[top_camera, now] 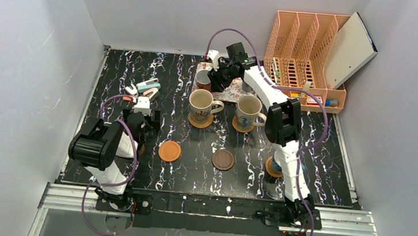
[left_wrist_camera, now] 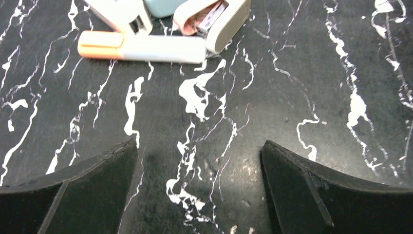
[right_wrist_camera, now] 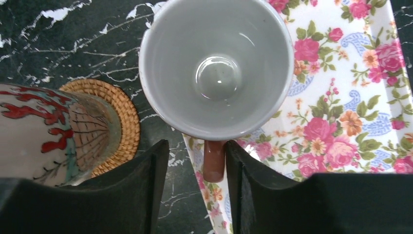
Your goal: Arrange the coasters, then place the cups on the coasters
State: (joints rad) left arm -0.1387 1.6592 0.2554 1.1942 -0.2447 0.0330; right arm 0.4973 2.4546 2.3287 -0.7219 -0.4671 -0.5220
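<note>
upper centre of the top view, the right gripper (right_wrist_camera: 197, 151) straddles the reddish handle (right_wrist_camera: 213, 163) of the white mug (right_wrist_camera: 216, 73) on the floral tray (right_wrist_camera: 350, 97), jaws half-closed, not yet clamped. two cream mugs (top_camera: 202, 103) sit on woven coasters (top_camera: 201, 122); two bare coasters (top_camera: 169, 150) await mugs.

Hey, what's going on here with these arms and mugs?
The right gripper straddles the reddish handle of a white mug on the floral tray, not yet clamped. Two cream mugs already sit on woven coasters; two bare coasters lie nearer the arms. The left gripper hangs open, holding nothing.
</note>
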